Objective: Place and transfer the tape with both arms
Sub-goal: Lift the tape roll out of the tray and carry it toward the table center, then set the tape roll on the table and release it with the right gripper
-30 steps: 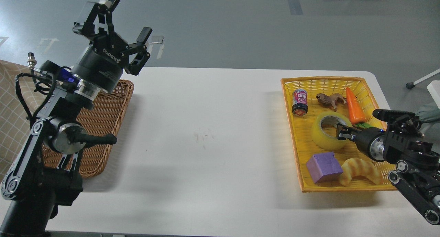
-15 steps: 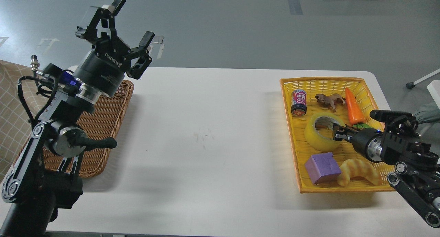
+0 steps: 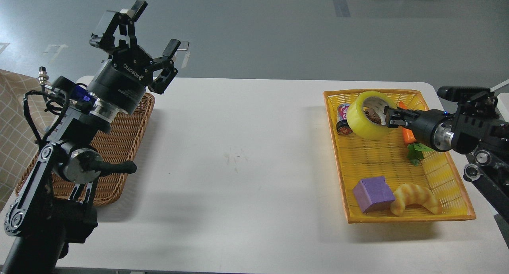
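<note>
The tape (image 3: 368, 117), a wide yellow roll with a pale core, hangs tilted in the air above the far part of the yellow basket (image 3: 397, 168). My right gripper (image 3: 387, 117) is shut on the roll's right wall, one finger inside the core. My left gripper (image 3: 153, 31) is open and empty, held high above the far end of the brown wicker basket (image 3: 119, 138) at the left.
The yellow basket holds a purple cube (image 3: 373, 194), a croissant (image 3: 415, 198), a carrot (image 3: 407, 135) with green leaves, a small can (image 3: 344, 119) and a toy animal partly hidden behind the roll. A white table (image 3: 238, 154) lies between the baskets.
My right gripper has lifted the tape off the basket floor, up and toward the far side. The left arm has barely moved.
</note>
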### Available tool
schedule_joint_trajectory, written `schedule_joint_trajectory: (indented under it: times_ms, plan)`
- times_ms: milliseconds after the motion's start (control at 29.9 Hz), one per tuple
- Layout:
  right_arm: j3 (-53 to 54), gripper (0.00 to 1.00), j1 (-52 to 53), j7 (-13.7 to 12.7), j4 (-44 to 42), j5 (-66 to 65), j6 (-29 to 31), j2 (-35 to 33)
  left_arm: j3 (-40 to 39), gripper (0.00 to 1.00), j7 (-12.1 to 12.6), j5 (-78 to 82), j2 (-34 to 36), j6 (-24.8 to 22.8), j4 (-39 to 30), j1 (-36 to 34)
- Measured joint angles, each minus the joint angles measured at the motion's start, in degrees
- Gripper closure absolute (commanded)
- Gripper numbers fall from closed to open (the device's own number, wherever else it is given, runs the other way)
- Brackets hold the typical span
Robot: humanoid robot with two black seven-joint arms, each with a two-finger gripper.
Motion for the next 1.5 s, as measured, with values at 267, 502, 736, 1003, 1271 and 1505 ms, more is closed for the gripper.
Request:
schedule_joint_trajectory:
  times_ms: [267,502,736,1003,1271,1505]
  plan:
    - [-3.4,0.85,13.9,0.0,-0.4,3.1,0.9,6.3,0.0,0.02,0.0,0.0,-0.5,0.1,0.0,0.3]
    - [-15.5,0.86,20.4,-0.1,-0.9,2.5,0.9,13.6,0.0,0.02,0.0,0.0,-0.4,0.1,0.0,0.4]
    - [-23.7,0.86,22.3,-0.2,-6.3,1.0,0.9,21.9,-0.2,0.02,0.0,0.0,-0.3,0.1,0.0,0.5]
    - [-28.1,0.85,22.2,0.0,-14.5,-3.0,0.9,29.8,-0.1,0.02,0.0,0.1,-0.3,0.1,-0.1,0.7]
    - [-29.3,0.84,18.6,0.0,-16.2,-5.9,0.9,31.6,-0.3,0.02,0.0,0.0,0.1,0.1,-0.1,1.0]
    - [-29.5,0.82,16.7,-0.1,-16.9,-6.3,0.9,31.6,-0.8,0.02,0.0,0.0,0.3,0.0,-0.1,1.1]
